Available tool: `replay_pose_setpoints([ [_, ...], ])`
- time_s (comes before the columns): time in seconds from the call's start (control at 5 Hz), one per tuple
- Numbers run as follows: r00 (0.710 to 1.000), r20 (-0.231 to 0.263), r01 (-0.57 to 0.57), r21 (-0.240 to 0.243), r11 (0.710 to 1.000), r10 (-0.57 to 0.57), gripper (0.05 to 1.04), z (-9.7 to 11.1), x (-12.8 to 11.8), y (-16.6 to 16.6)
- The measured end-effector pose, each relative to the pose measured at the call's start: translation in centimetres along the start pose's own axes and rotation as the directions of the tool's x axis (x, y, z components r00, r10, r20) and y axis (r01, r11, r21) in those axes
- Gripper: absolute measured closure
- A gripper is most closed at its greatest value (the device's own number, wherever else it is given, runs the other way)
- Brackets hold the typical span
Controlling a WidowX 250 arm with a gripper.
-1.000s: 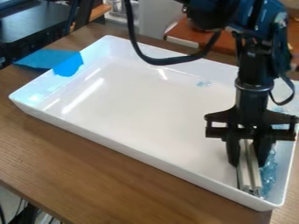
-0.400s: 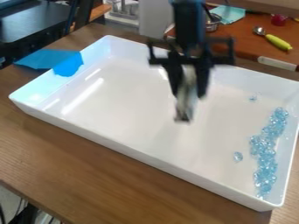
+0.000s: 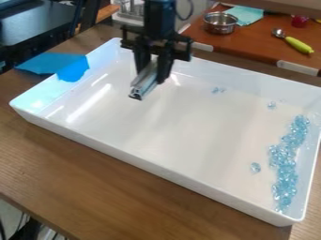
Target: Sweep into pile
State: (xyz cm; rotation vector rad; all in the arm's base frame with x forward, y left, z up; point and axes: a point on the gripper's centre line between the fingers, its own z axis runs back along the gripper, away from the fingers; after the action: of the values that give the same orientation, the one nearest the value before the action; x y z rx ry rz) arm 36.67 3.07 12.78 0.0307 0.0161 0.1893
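Beads [image 3: 285,171] are left gathered at the right, with strays [image 3: 255,168] unswept, as the bar [image 3: 140,88], clamped in the gripper [image 3: 151,77], has been carried far left.

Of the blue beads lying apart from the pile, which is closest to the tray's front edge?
The bead just left of the pile; the other strays sit farther back, toward the far wall.

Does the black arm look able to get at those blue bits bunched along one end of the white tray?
Probably, yes. Its pincer, gripping a metal bar, is over the tray, well away from the blue bits, but nothing visible stands between them; the way across looks free.
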Motion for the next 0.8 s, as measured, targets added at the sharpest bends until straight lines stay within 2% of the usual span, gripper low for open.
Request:
replay_pose_setpoints([
  [0.2, 0.996, 0.041, 0.076, 0.073, 0.994, -0.079, 0.707, -2.4, 2.1, 2.6],
  [0.4, 0.989, 0.045, 0.135, 0.102, 0.986, -0.140, 0.707, -3.8, 2.9, 2.9],
  [0.6, 0.985, 0.046, 0.163, 0.102, 0.981, -0.169, 0.707, -3.6, 3.5, 2.0],
  [0.8, 0.978, 0.015, 0.208, 0.089, 0.974, -0.210, 0.707, -3.7, 3.5, -0.3],
])
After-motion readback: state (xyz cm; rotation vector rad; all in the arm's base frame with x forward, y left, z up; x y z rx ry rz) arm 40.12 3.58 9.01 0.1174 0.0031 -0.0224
